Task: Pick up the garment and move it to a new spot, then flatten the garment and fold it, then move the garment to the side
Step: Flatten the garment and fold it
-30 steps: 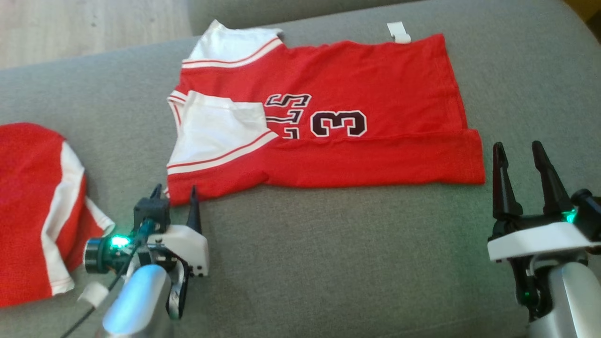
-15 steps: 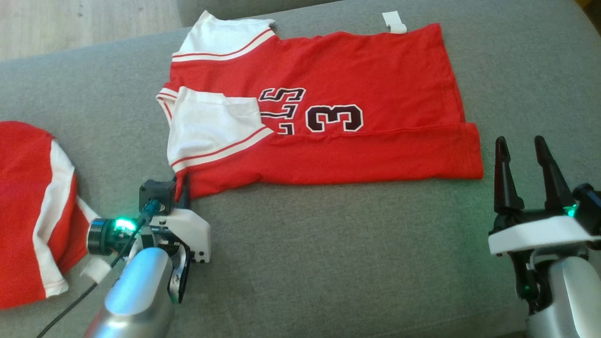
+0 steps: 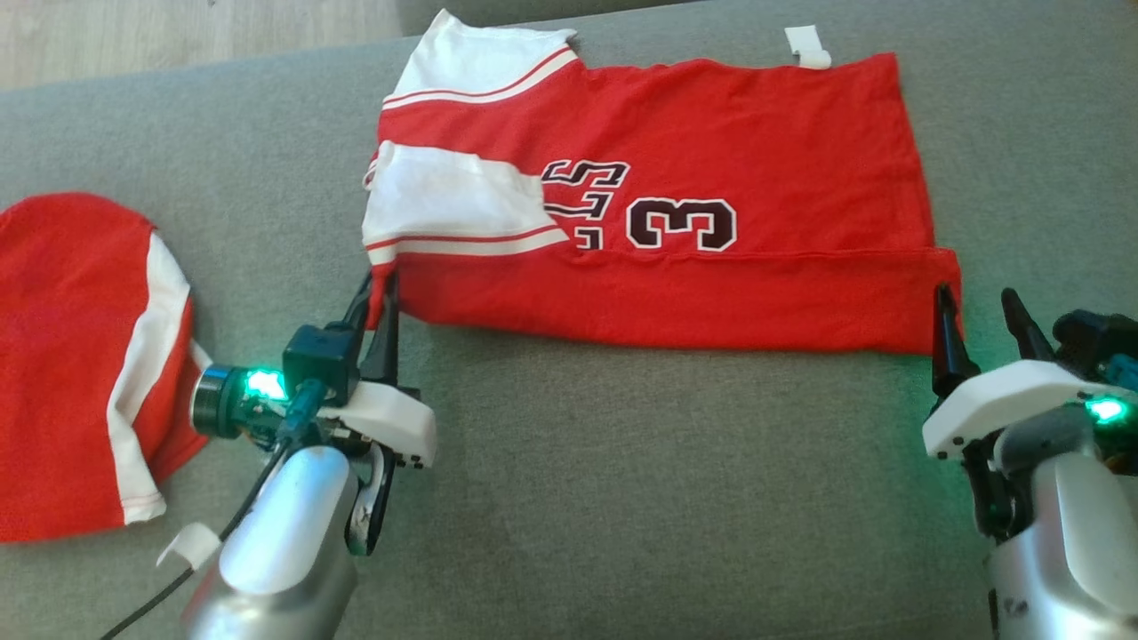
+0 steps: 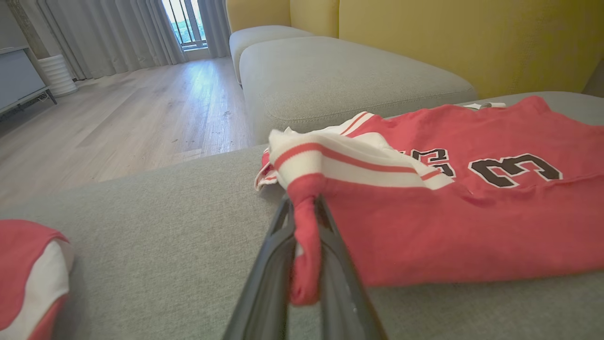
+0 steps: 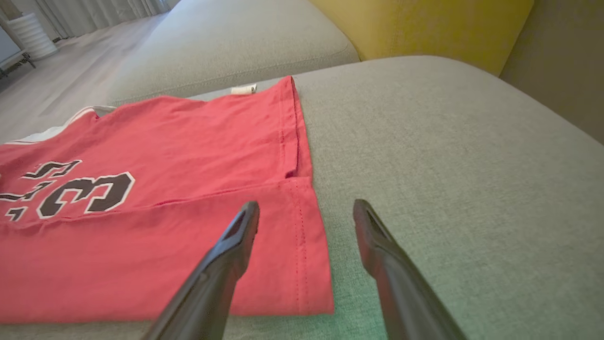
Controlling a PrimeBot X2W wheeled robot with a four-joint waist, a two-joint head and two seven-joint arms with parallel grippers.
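The garment (image 3: 711, 142) is a red jersey with white sleeves and a black "3", lying partly folded on the grey sofa cushion (image 3: 622, 498). My left gripper (image 3: 380, 289) is shut on the garment's near left corner (image 4: 304, 222), which bunches up between the fingers in the left wrist view. My right gripper (image 3: 973, 307) is open at the garment's near right corner (image 5: 306, 264); one finger hangs over the red hem, the other over bare cushion, with nothing held.
A second red and white garment (image 3: 80, 356) lies at the left edge of the cushion. Wooden floor (image 4: 118, 123) and another grey cushion (image 4: 339, 80) lie beyond, with a yellow backrest (image 5: 415, 23) at the far right.
My left gripper has closed on the near left corner. My right gripper has advanced to the near right corner. The camera has shifted too.
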